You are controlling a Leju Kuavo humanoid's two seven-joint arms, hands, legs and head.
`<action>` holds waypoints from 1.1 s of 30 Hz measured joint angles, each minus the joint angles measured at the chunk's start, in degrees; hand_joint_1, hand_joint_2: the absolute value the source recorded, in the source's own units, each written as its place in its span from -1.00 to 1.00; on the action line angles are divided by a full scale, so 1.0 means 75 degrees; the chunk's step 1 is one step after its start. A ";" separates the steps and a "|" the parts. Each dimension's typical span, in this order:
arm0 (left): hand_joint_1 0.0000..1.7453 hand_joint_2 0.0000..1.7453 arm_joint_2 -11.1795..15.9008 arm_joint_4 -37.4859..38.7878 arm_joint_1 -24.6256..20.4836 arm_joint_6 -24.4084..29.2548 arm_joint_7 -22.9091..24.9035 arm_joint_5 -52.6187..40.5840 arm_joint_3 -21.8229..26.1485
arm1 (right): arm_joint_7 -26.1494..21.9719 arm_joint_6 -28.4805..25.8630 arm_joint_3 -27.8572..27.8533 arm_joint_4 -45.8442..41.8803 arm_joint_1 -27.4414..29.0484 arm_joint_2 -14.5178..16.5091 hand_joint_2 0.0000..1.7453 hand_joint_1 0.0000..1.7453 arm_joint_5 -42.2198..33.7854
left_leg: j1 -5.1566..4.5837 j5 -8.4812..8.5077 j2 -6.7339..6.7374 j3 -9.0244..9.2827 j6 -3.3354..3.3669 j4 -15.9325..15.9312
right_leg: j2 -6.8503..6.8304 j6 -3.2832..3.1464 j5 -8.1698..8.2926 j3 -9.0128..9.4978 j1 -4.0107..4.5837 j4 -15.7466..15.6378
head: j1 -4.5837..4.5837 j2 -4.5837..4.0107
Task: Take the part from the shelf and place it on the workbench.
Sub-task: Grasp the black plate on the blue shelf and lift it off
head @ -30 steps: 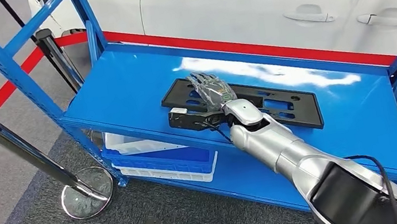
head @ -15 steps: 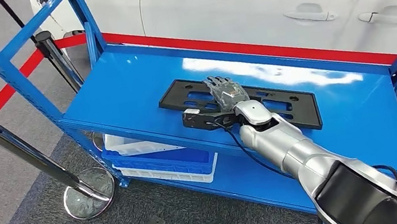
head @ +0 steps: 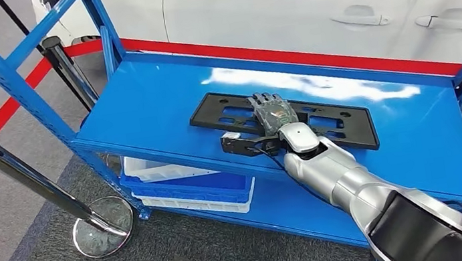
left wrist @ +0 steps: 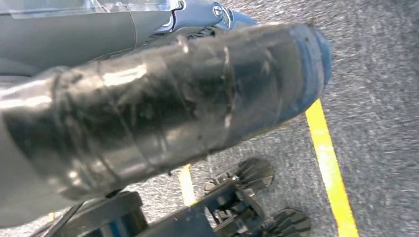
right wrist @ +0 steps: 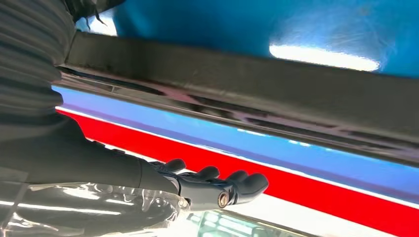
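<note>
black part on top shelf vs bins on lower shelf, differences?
The black part is flat, slotted and lies on the open top shelf under the right hand; the bins are blue and white, stacked, half hidden below. Both sit on the blue rack.

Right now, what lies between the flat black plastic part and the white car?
In the head view: bare blue shelf top, its rear rim, then a red barrier band.

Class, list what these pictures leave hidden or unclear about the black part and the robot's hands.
- Head view: the right hand covers the middle of the black part; contact underneath is hidden.
- Right wrist view: the part is cut off by the edges.
- Left wrist view: a blurred black wrapping hides the left hand.
</note>
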 joint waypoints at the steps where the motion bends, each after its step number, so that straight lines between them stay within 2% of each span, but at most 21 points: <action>1: -1.00 -1.00 0.0006 0.0000 0.0004 0.0001 0.0003 0.0000 -0.0001 | 0.0031 -0.0023 0.0000 0.0006 0.0009 -0.0032 1.00 1.00 0.0032 | 0.0017 0.0029 0.0010 0.0028 0.0057 -0.0051 | -0.0008 0.0025 -0.0123 -0.0077 0.0007 0.0178 | 0.0009 0.0000; 2: -1.00 -1.00 0.0010 0.0000 0.0007 0.0001 0.0004 0.0000 -0.0001 | 0.0052 -0.0040 -0.0001 0.0012 0.0018 -0.0063 1.00 1.00 0.0057 | 0.0029 0.0047 0.0021 0.0048 0.0101 -0.0084 | -0.0018 0.0036 -0.0324 -0.0234 0.0011 0.0523 | 0.0021 0.0000; 4: -1.00 -1.00 0.0020 0.0000 0.0020 0.0005 0.0001 0.0000 -0.0001 | 0.0072 -0.0052 -0.0001 0.0028 0.0062 -0.0117 1.00 1.00 0.0109 | 0.0012 0.0043 0.0027 0.0051 0.0146 -0.0083 | -0.0024 0.0041 -0.0781 -0.0706 0.0015 0.1539 | 0.0035 0.0000; 5: -1.00 -1.00 0.0023 0.0000 0.0032 0.0009 -0.0001 0.0000 -0.0001 | 0.0076 -0.0052 -0.0002 0.0037 0.0101 -0.0141 1.00 1.00 0.0135 | 0.0005 0.0037 0.0027 0.0050 0.0155 -0.0074 | -0.0025 0.0043 -0.0893 -0.0899 0.0014 0.1932 | 0.0037 0.0000; 6: -1.00 -1.00 0.0026 0.0000 0.0044 0.0015 -0.0003 0.0000 -0.0001 | 0.0079 -0.0052 -0.0002 0.0046 0.0140 -0.0163 1.00 1.00 0.0162 | 0.0001 0.0028 0.0023 0.0050 0.0159 -0.0061 | -0.0026 0.0043 -0.0868 -0.0977 0.0011 0.2075 | 0.0038 0.0000; 7: -1.00 -1.00 0.0028 0.0000 0.0053 0.0022 -0.0006 0.0000 -0.0001 | 0.0082 -0.0057 -0.0002 0.0051 0.0165 -0.0176 1.00 1.00 0.0181 | 0.0000 0.0015 0.0016 0.0050 0.0153 -0.0038 | -0.0028 0.0037 -0.0696 -0.0894 0.0009 0.1895 | 0.0039 0.0000; 9: -1.00 -1.00 0.0029 0.0000 0.0058 0.0032 -0.0011 -0.0002 -0.0001 | 0.0073 -0.0092 -0.0002 0.0055 0.0160 -0.0195 1.00 1.00 0.0219 | -0.0002 -0.0043 0.0001 0.0042 0.0110 0.0044 | -0.0037 0.0009 -0.0232 -0.0419 0.0006 0.0941 | 0.0039 0.0000; 11: -1.00 -1.00 0.0032 0.0000 0.0052 0.0043 -0.0015 -0.0005 -0.0001 | 0.0052 -0.0142 -0.0002 0.0054 0.0132 -0.0198 1.00 1.00 0.0266 | -0.0036 -0.0108 -0.0006 -0.0002 0.0033 0.0153 | -0.0036 -0.0036 -0.0028 -0.0057 0.0018 0.0221 | 0.0035 0.0001; 14: -1.00 -1.00 0.0039 0.0000 0.0055 0.0036 -0.0028 0.0024 -0.0001 | 0.0004 -0.0160 -0.0002 0.0053 0.0148 -0.0194 1.00 1.00 0.0309 | -0.0055 -0.0124 -0.0008 -0.0034 -0.0057 0.0173 | -0.0023 -0.0116 -0.0031 -0.0004 0.0035 0.0099 | 0.0033 0.0001; 16: -1.00 -1.00 0.0043 0.0000 0.0061 -0.0013 -0.0089 0.0096 -0.0001 | -0.0031 -0.0170 -0.0002 0.0054 0.0152 -0.0195 1.00 1.00 0.0307 | -0.0039 -0.0277 -0.0002 -0.0114 -0.0134 0.0372 | -0.0037 -0.0182 -0.0014 0.0014 0.0001 0.0069 | 0.0015 0.0000; 17: -1.00 -1.00 0.0045 0.0000 0.0063 -0.0047 -0.0144 0.0133 -0.0001 | -0.0047 -0.0181 -0.0002 0.0054 0.0151 -0.0196 1.00 1.00 0.0307 | -0.0024 -0.0461 0.0001 -0.0248 -0.0180 0.0676 | -0.0045 -0.0210 -0.0007 0.0023 -0.0018 0.0057 | 0.0002 0.0000; 19: -1.00 -1.00 0.0045 0.0000 0.0076 -0.0139 -0.0268 0.0178 -0.0001 | -0.0071 -0.0218 -0.0002 0.0055 0.0164 -0.0199 1.00 1.00 0.0311 | 0.0014 -0.0922 0.0006 -0.0690 -0.0258 0.1651 | -0.0049 -0.0243 -0.0008 0.0018 -0.0017 0.0055 | -0.0023 0.0000; 20: -1.00 -1.00 0.0045 0.0000 0.0089 -0.0222 -0.0333 0.0203 -0.0001 | -0.0091 -0.0250 -0.0002 0.0055 0.0179 -0.0200 1.00 1.00 0.0316 | 0.0028 -0.1066 0.0006 -0.0896 -0.0279 0.2079 | -0.0047 -0.0248 -0.0009 0.0015 -0.0013 0.0056 | -0.0023 0.0000; 21: -1.00 -0.50 0.0046 0.0000 0.0106 -0.0321 -0.0406 0.0230 -0.0001 | -0.0125 -0.0302 -0.0004 0.0055 0.0196 -0.0203 1.00 1.00 0.0319 | 0.0034 -0.1085 0.0006 -0.1004 -0.0287 0.2295 | -0.0042 -0.0250 -0.0009 0.0018 -0.0010 0.0056 | -0.0023 0.0000; 22: -1.00 0.00 0.0046 0.0000 0.0121 -0.0419 -0.0495 0.0258 -0.0001 | -0.0176 -0.0381 -0.0011 0.0055 0.0213 -0.0206 1.00 1.00 0.0304 | 0.0035 -0.0949 0.0006 -0.0962 -0.0279 0.2194 | -0.0035 -0.0249 -0.0010 0.0025 -0.0007 0.0057 | -0.0024 0.0000; 24: -1.00 1.00 0.0047 0.0000 0.0131 -0.0517 -0.0695 0.0278 -0.0001 | -0.0334 -0.0608 -0.0050 0.0054 0.0242 -0.0211 1.00 1.00 0.0207 | 0.0030 -0.0430 0.0006 -0.0509 -0.0215 0.1231 | -0.0018 -0.0246 -0.0011 0.0049 0.0000 0.0055 | -0.0023 0.0000; 26: -1.00 1.00 0.0047 0.0000 0.0112 -0.0470 -0.0865 0.0249 -0.0001 | -0.0555 -0.0907 -0.0131 0.0049 0.0257 -0.0217 1.00 1.00 0.0035 | -0.0012 -0.0140 0.0001 -0.0065 -0.0130 0.0332 | -0.0006 -0.0212 0.0001 0.0044 0.0014 0.0043 | -0.0020 0.0001; 27: -1.00 1.00 0.0047 0.0000 0.0104 -0.0410 -0.0929 0.0218 -0.0001 | -0.0700 -0.1066 -0.0187 0.0036 0.0262 -0.0224 1.00 1.00 -0.0067 | -0.0038 -0.0123 -0.0001 0.0022 -0.0095 0.0142 | -0.0001 -0.0179 0.0014 0.0033 0.0014 0.0034 | -0.0019 0.0001; 30: -1.00 1.00 0.0044 0.0000 0.0097 -0.0165 -0.1051 0.0114 -0.0001 | -0.1184 -0.1515 -0.0386 -0.0084 0.0282 -0.0258 1.00 1.00 -0.0350 | -0.0038 -0.0076 0.0010 0.0071 0.0002 0.0030 | 0.0007 -0.0045 0.0039 0.0036 0.0014 -0.0012 | -0.0015 0.0001; 31: -1.00 1.00 0.0044 0.0000 0.0090 -0.0087 -0.1075 0.0092 -0.0001 | -0.1326 -0.1650 -0.0457 -0.0143 0.0282 -0.0273 1.00 1.00 -0.0421 | -0.0016 -0.0037 0.0022 0.0111 0.0047 -0.0041 | -0.0002 -0.0011 -0.0034 0.0008 0.0029 0.0065 | -0.0009 0.0001; 33: -1.00 1.00 0.0041 0.0000 0.0058 0.0066 -0.1103 0.0077 -0.0001 | -0.1575 -0.1922 -0.0604 -0.0319 0.0282 -0.0307 1.00 1.00 -0.0549 | 0.0021 0.0027 0.0048 0.0174 0.0125 -0.0154 | -0.0023 0.0016 -0.0421 -0.0269 0.0052 0.0707 | 0.0015 0.0000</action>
